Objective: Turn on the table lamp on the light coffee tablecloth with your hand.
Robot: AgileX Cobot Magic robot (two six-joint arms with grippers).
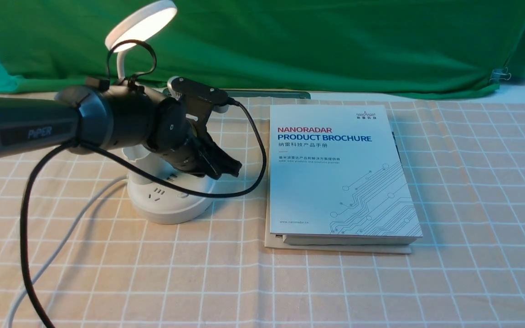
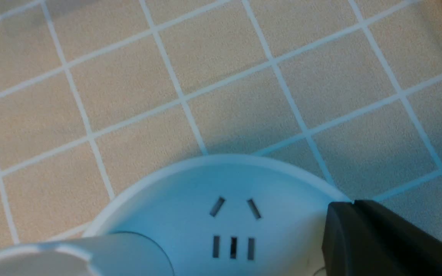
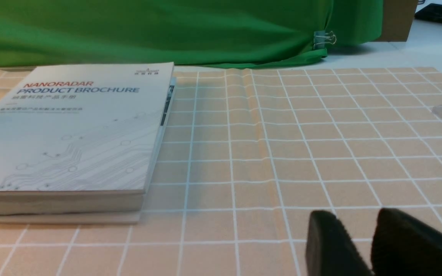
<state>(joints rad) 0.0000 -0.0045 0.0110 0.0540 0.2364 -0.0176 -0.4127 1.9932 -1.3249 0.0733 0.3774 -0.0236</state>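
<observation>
The table lamp [image 1: 171,209] glows, so I judge the press done; my left gripper [image 1: 227,172], now shut, should lift clear of the base.

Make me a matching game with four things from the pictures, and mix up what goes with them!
Things:
1. lamp head
2. books
3. backdrop cloth
4. tablecloth

Clues:
A. plain green, hanging at the back
B. glowing, above the robot's left arm
C. light tan with white grid lines
D. stacked, with a "NANORADAR" cover on top

Right pairs: 1-B, 2-D, 3-A, 4-C
</observation>
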